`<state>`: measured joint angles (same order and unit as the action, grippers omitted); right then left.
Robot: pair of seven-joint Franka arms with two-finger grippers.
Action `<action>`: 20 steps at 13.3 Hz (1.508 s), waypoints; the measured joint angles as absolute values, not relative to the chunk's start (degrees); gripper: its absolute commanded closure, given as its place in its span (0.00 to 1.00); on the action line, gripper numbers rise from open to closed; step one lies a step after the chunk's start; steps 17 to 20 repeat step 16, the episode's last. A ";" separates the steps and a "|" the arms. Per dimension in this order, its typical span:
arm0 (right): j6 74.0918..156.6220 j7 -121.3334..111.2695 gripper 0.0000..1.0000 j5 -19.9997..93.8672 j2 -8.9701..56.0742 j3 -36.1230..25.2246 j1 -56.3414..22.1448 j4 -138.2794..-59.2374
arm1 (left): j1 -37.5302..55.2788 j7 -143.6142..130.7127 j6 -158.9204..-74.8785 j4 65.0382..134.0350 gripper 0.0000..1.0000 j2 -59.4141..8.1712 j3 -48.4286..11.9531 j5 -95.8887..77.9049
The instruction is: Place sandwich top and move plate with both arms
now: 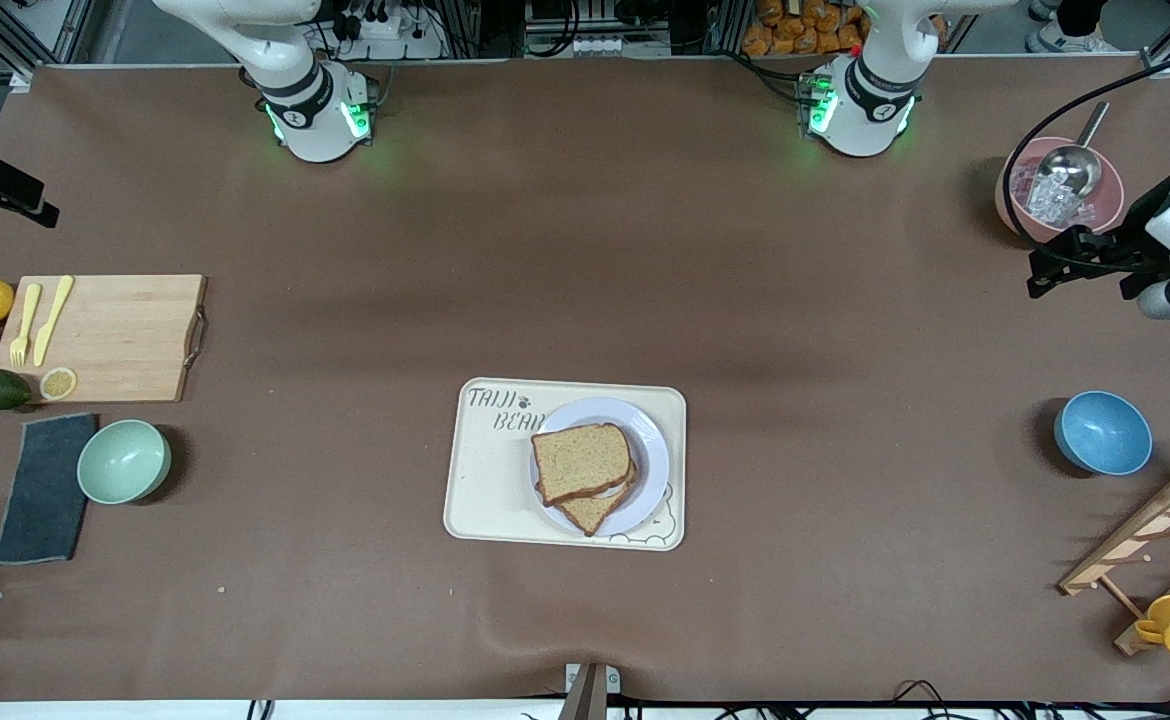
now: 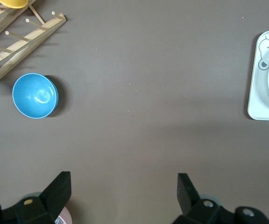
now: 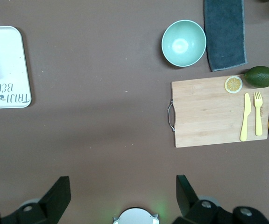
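My left claw and right claw both hang spread wide over bare desk, holding nothing. The sandwich top lies on the stacked sandwich on the plate, on the cream tray.

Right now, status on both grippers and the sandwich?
Left gripper open, empty, over bare table. Right gripper open, empty, near its base. Top slice on sandwich, on plate, on tray. Nothing in the way.
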<state>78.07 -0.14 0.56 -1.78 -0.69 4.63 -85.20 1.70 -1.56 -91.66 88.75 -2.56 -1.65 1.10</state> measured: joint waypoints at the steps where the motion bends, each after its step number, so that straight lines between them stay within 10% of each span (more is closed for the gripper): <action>1: 78.07 -0.14 0.00 0.56 -1.79 -0.69 4.63 -85.20 | 1.69 -1.56 -91.67 88.75 0.00 -2.56 -1.54 1.10; 20: 78.07 -0.14 0.00 0.56 -1.79 -0.71 4.63 -85.20 | 1.37 -4.16 -84.64 83.93 0.00 -3.75 -0.25 0.41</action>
